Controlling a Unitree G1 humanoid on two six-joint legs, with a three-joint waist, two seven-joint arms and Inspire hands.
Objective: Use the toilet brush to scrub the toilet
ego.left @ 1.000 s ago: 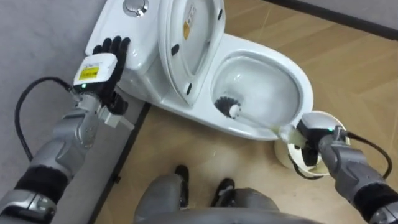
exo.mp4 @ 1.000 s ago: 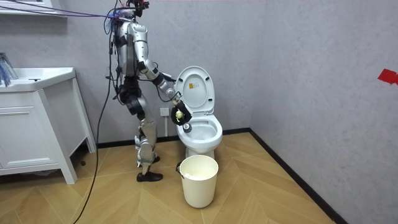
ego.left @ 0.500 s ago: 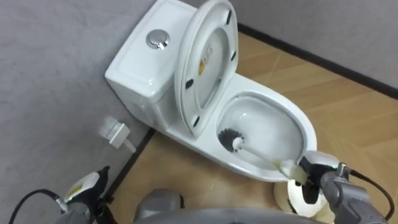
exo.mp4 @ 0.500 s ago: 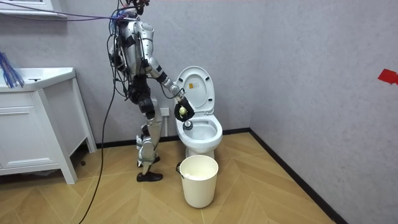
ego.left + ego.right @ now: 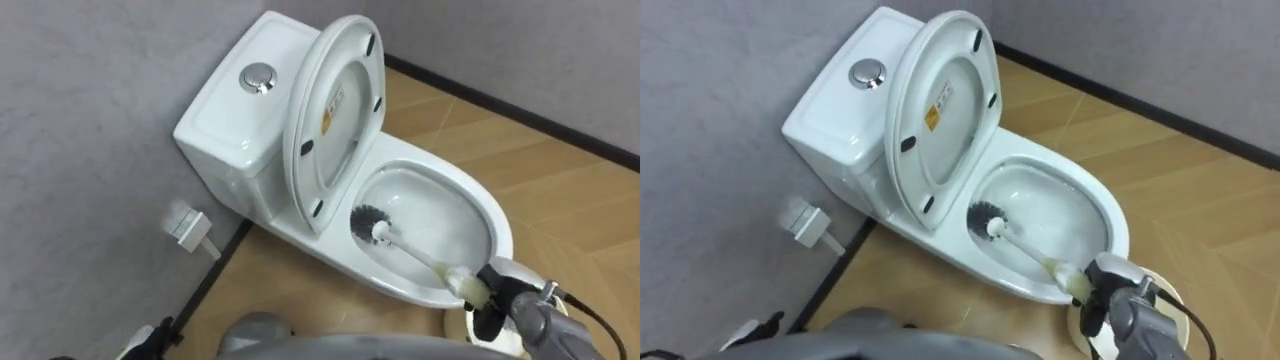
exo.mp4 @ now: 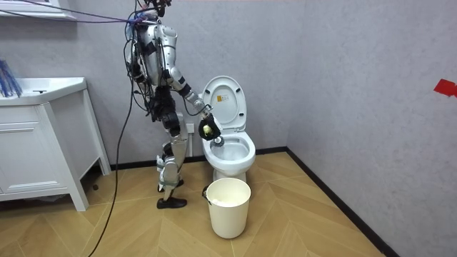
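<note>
The white toilet stands against the grey wall with its lid and seat raised. A toilet brush with a black bristle head lies inside the bowl, at the side nearest the seat. Its white handle slants to the lower right into my right hand, which is shut on the handle's end. In the room view my right hand hangs over the bowl and I stand at the toilet's side. A sliver of my left hand shows at the lower left edge.
A white bucket stands on the wood floor in front of the toilet. A small white wall fitting sits low beside the tank. A white vanity cabinet is on the room view's left.
My left hand has dropped from beside the tank to the lower left edge. I have straightened up, so the eye views have shifted. The brush stays in the bowl.
</note>
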